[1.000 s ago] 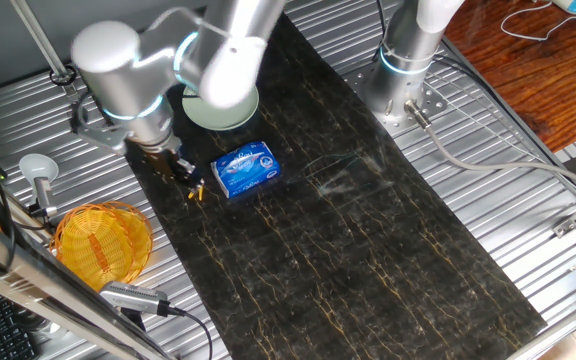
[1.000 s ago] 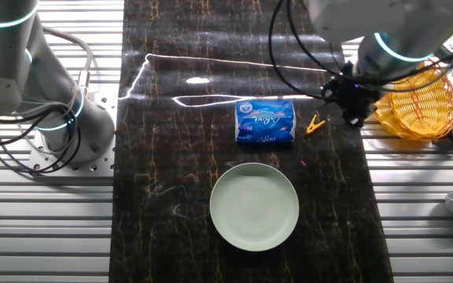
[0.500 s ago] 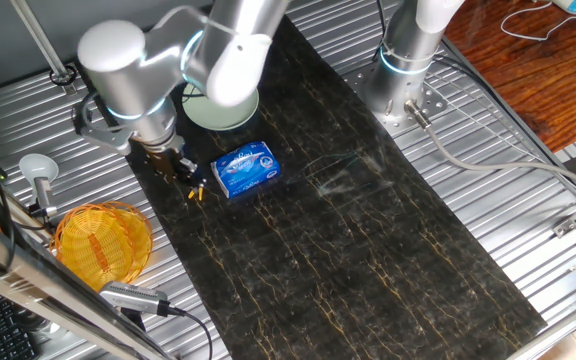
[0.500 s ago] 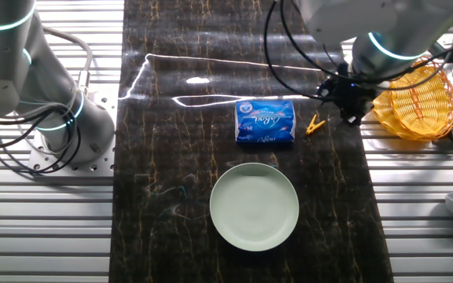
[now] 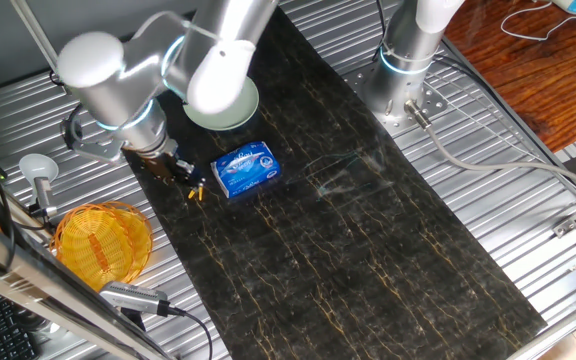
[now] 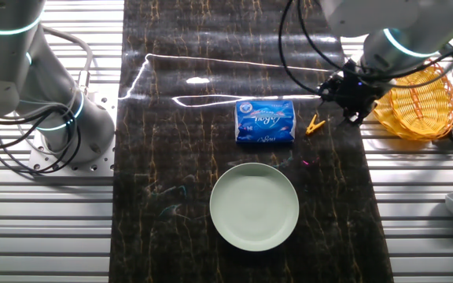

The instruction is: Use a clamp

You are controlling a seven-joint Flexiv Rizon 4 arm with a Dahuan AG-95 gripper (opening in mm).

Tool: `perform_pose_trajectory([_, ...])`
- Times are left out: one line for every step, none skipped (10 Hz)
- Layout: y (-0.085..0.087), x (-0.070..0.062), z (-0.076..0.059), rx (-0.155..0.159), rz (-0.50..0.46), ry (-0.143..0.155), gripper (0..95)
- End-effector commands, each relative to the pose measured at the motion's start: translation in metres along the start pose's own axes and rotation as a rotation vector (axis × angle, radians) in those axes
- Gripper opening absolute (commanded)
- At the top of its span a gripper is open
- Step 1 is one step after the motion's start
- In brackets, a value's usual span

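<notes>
The clamp [image 5: 197, 190] is a tiny yellow-orange clip lying on the black mat [image 5: 348, 250], just left of the blue packet [image 5: 247, 168]. In the other fixed view the clamp [image 6: 315, 124] lies right of the blue packet [image 6: 265, 121]. My gripper [image 5: 181, 169] hangs low over the mat's edge right beside the clamp, apart from it. Its dark fingers look slightly apart and hold nothing. In the other fixed view the gripper [image 6: 350, 104] is between the clamp and the basket.
An orange wicker basket [image 5: 101, 240] stands off the mat on the ribbed metal table, also in the other view [image 6: 415, 101]. A pale green plate [image 6: 254, 207] lies on the mat. A second arm's base [image 6: 61, 126] stands at the side.
My arm's elbow and wrist have swung a little. The gripper has stayed almost in place beside the clamp. The clamp and packet have not moved.
</notes>
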State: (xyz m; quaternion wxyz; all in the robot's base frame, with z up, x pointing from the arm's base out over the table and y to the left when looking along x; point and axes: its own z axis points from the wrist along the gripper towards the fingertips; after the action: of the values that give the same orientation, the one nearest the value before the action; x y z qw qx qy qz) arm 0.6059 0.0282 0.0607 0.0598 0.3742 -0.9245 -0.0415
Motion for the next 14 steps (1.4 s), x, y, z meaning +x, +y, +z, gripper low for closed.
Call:
perform_pose_trajectory([0.002,0.002,0.000,0.002,0.012,-0.029,57.0])
perform_pose_trajectory([0.005,0.003,0.002,0.008,0.018,-0.035,57.0])
perform_pose_trajectory([0.011,0.006,0.009,0.016,0.039,-0.039,57.0])
perform_pose_trajectory([0.016,0.006,0.015,0.026,0.052,-0.049,57.0])
perform_pose_trajectory([0.016,0.006,0.017,0.034,0.052,-0.053,57.0])
perform_pose_trajectory([0.015,0.005,0.019,0.040,0.049,-0.060,57.0])
perform_pose_trajectory([0.014,0.005,0.024,0.046,0.048,-0.070,57.0])
perform_pose_trajectory([0.013,0.004,0.028,0.049,0.045,-0.071,57.0])
perform_pose_trajectory([0.012,0.004,0.031,0.049,0.030,-0.061,57.0])
perform_pose_trajectory([0.012,0.003,0.033,0.050,0.009,-0.036,57.0])
perform_pose_trajectory([0.013,0.002,0.034,0.058,0.003,-0.016,57.0])
perform_pose_trajectory([0.013,0.002,0.035,0.058,0.002,-0.011,57.0])
perform_pose_trajectory([0.014,0.001,0.037,0.064,0.001,0.003,57.0])
perform_pose_trajectory([0.013,0.000,0.040,0.072,-0.002,0.023,57.0])
